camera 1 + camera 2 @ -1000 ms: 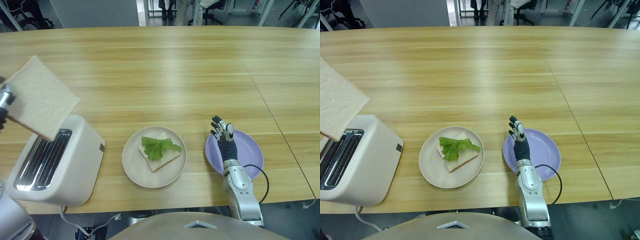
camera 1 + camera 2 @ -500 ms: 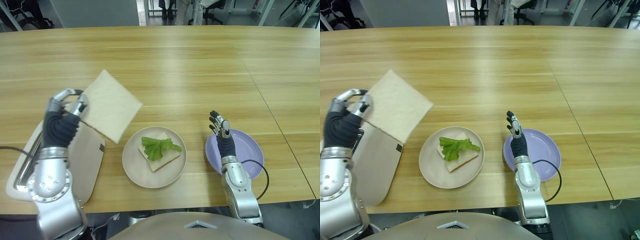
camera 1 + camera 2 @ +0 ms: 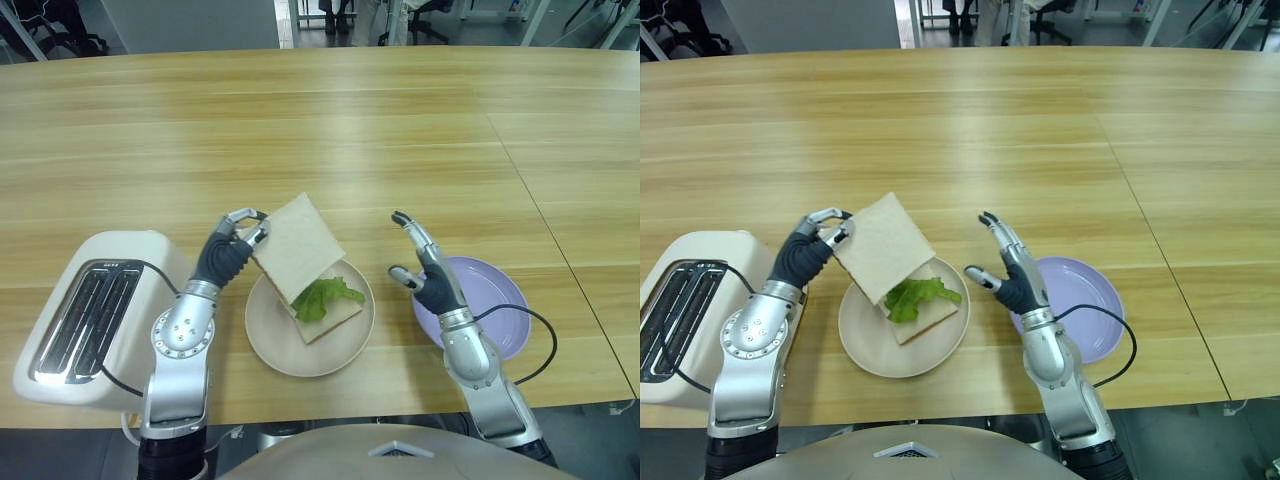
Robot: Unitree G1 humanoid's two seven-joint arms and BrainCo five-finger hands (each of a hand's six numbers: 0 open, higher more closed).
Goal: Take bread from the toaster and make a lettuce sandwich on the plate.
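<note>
I see my left hand (image 3: 232,250) pinching a square, porous white bread slice (image 3: 297,245) by its corner, tilted over the ruffled lettuce (image 3: 325,296) on the round beige plate (image 3: 272,345). My right hand (image 3: 428,280) hovers, fingers spread wide, beside a glossy purple plate (image 3: 500,305).

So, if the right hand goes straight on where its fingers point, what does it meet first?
Probably nothing: the right hand points forward and slightly left over bare table. The bread slice in the left hand seems off that line.
</note>
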